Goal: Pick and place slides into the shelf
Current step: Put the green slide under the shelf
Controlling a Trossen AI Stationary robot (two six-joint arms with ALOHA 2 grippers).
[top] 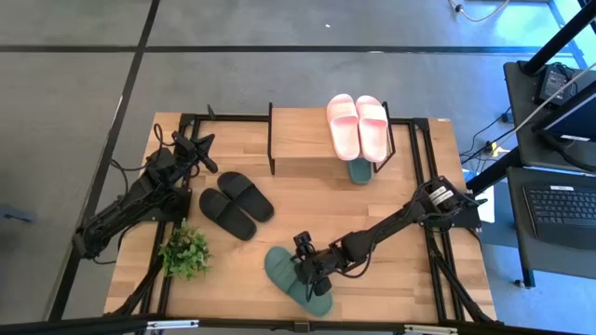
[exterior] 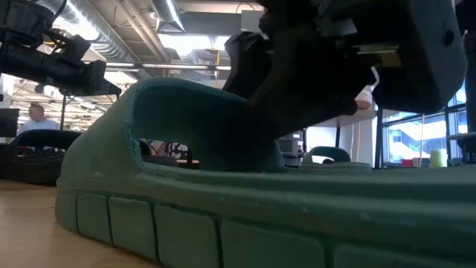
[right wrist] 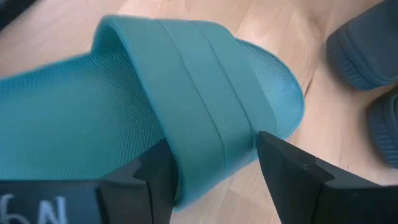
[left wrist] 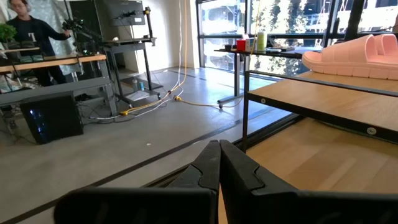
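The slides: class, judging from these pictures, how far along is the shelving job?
Done: the pink pair lies on the shelf, one green slide beneath its board. In hand: the right gripper straddles the other green slide's strap, fingers open. Left: the black pair on the table; the left gripper waits, shut.

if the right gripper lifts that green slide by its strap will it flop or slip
The green slide looks like thick moulded foam, so probably light and fairly stiff. The right gripper straddles the wide strap with fingers open; gripped there, the heel may sag a little. Its textured footbed suggests it is not slippery.
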